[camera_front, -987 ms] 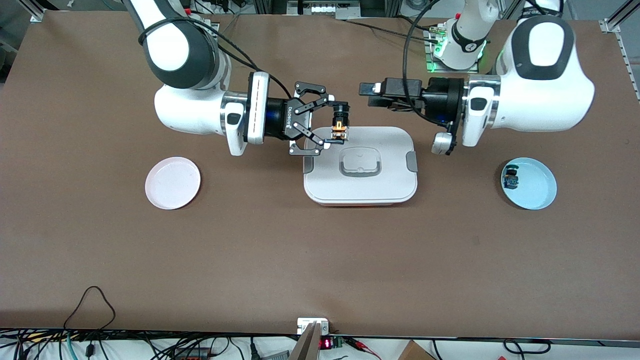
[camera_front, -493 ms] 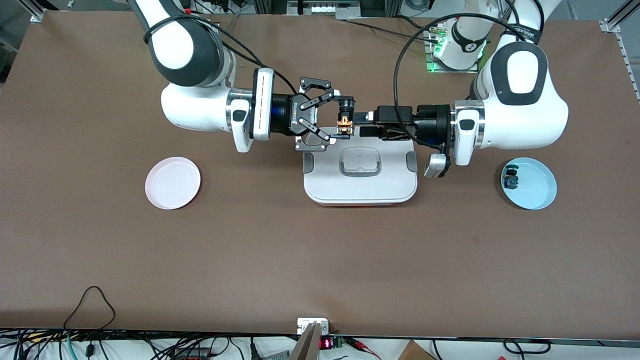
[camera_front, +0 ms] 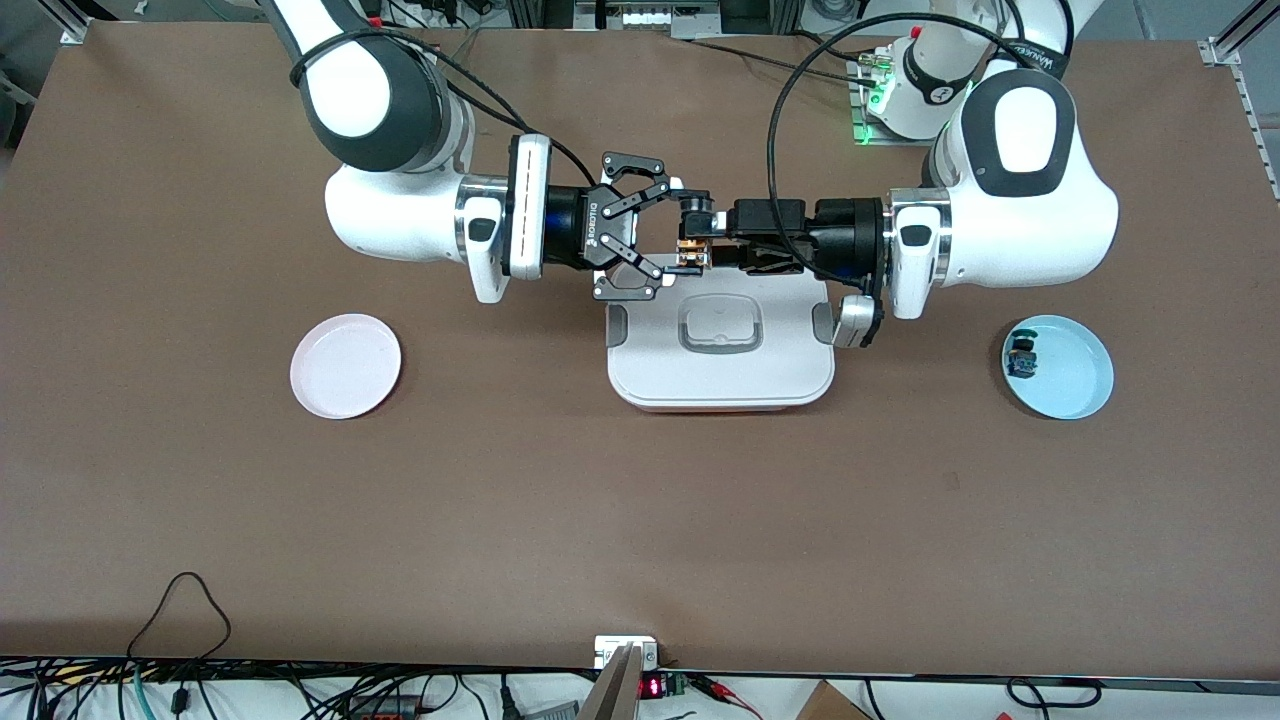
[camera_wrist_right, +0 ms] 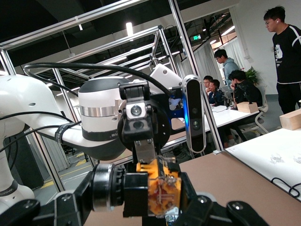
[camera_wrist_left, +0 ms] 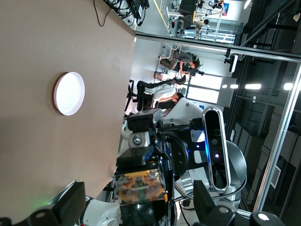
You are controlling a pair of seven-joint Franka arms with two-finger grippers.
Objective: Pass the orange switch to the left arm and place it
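Now clenching my right gripper (camera_front: pixel 688 237) on orange switch (camera_front: pixel 690 252), holding it in air over box (camera_front: pixel 720 375) edge nearest arm bases. My left gripper (camera_front: pixel 716 241) standing spread wide, fingers flanking switch, not gripping. Pink plate (camera_front: pixel 345 365) lying toward right arm's end, blue plate (camera_front: pixel 1070 375) with blue-green switch (camera_front: pixel 1021 357) toward left arm's end.
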